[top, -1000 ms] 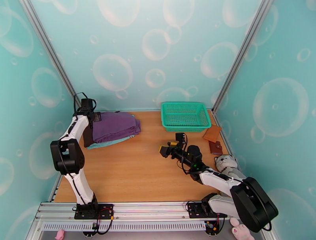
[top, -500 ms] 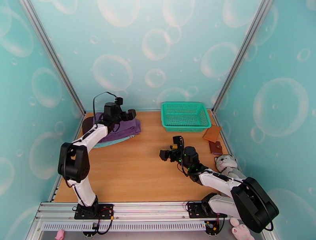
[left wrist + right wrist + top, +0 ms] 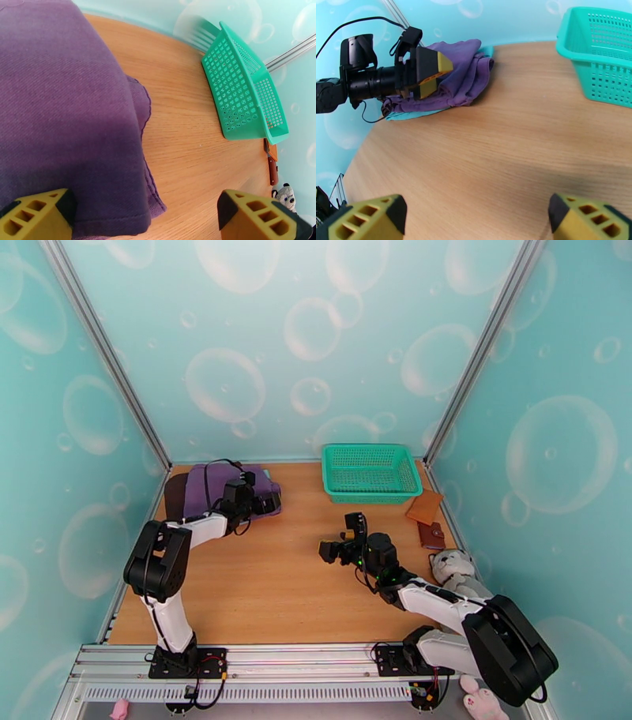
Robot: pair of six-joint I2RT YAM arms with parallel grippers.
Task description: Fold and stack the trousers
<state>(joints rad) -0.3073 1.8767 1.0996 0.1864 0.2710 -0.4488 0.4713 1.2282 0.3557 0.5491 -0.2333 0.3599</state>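
Lena: Since a second earlier the trousers [image 3: 207, 485] had not shifted. They lay folded at the far left corner of the worktop [image 3: 268, 579]. Meanwhile the left arm [image 3: 201, 526] had swung from their left side round to their near right edge and dropped low.

Omar: Were its jaws on the cloth?

Lena: No. The left jaws stood wide open and empty, straddling that edge from just above. The right jaws, also wide and empty, hung over the middle of the worktop, well apart from the pile.

Omar: So what worried you?

Lena: A lower layer [image 3: 156, 197] poked out loose under the top fold. A low pass or a shallow pinch there could have dragged one layer and undone the fold. The teal cloth [image 3: 407, 115] lay under the trousers and the dark brown cloth [image 3: 174, 493] at their left side, so a deep bite might have taken the wrong piece too.
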